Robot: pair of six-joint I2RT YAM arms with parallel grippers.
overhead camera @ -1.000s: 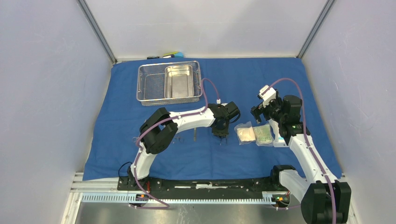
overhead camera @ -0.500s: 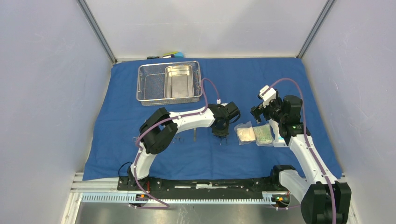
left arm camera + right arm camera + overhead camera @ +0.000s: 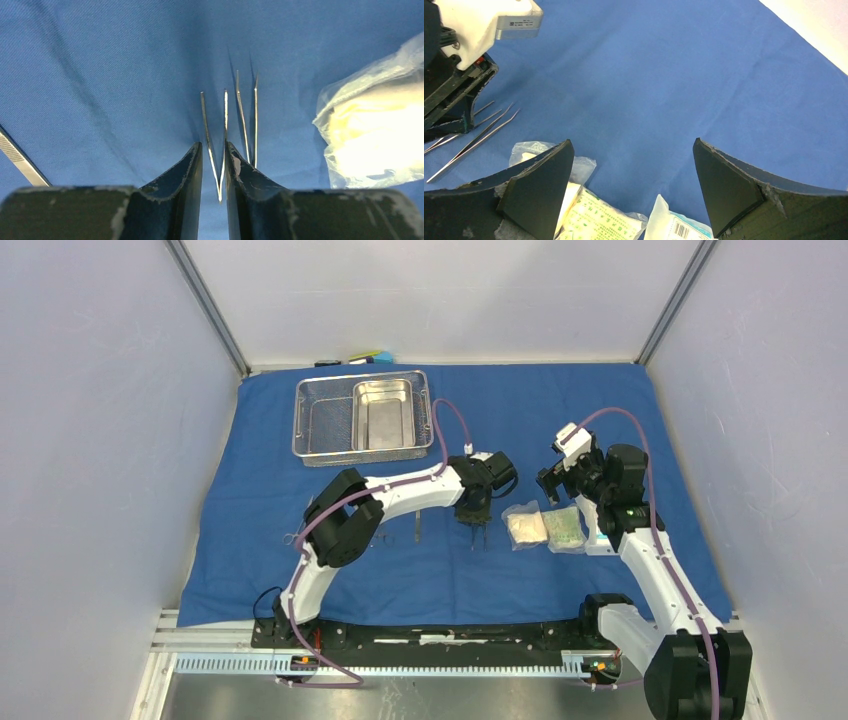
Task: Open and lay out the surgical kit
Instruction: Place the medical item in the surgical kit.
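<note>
The blue cloth wrap (image 3: 520,420) lies spread over the table. My left gripper (image 3: 472,524) (image 3: 214,145) points down at the cloth with its jaws a narrow gap apart. One pair of slim tweezers (image 3: 214,125) lies between them, clear of the left finger. A second pair of tweezers (image 3: 247,120) lies just to its right. My right gripper (image 3: 549,482) (image 3: 631,142) is wide open and empty above two clear packets (image 3: 525,528) (image 3: 564,528) (image 3: 599,215). The wire-mesh tray (image 3: 322,418) with the steel pan (image 3: 383,415) inside stands at the back left.
More slim instruments (image 3: 416,530) (image 3: 375,538) lie on the cloth left of my left gripper, one showing in the left wrist view (image 3: 20,162). A small block toy (image 3: 368,357) sits behind the tray against the back wall. White walls close in three sides.
My left wrist has shifted slightly back, staying over the tweezers. The right arm has not moved.
</note>
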